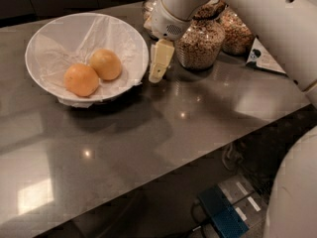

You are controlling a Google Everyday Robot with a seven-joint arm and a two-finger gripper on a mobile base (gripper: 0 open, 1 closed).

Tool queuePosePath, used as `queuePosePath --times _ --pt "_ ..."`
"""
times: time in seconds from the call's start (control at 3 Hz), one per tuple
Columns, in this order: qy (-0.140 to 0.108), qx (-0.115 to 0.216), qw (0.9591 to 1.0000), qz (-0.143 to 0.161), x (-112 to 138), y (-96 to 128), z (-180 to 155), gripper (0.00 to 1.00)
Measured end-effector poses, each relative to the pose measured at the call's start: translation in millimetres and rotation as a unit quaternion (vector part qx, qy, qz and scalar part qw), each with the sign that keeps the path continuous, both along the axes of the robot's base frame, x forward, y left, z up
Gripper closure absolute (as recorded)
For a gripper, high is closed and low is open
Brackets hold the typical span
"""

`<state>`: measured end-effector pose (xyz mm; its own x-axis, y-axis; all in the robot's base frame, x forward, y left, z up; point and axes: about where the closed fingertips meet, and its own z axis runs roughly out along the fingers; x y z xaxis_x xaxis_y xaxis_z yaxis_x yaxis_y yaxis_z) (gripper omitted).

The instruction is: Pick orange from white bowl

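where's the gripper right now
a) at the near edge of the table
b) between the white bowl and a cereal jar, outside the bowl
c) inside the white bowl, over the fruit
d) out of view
b: the gripper hangs just outside the white bowl, beside the glass jar; the orange lies in the bowl, untouched.

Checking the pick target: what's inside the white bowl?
Crumpled white paper and two fruits, the orange and a deeper orange fruit, touching. The paper hides the bottom of the white bowl. The pincer hangs outside, beside its rim.
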<state>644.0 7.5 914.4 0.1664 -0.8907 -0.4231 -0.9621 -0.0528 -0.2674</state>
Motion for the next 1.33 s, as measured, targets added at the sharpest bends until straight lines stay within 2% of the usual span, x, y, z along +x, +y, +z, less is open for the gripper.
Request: queuePosePath --times 0.33,0.67,1.0,1.33 --pt "0.005 0.033 0.9990 0.030 27.9 32.9 -12.4 0.00" --pt "0.005 0.033 0.9990 0.030 27.8 32.8 -12.3 0.00" --pt "0.016 0.028 0.9989 0.035 23.7 32.3 -9.9 0.00" --pt "0.019 0.034 0.9990 0.024 -19.6 6.0 20.2 0.00"
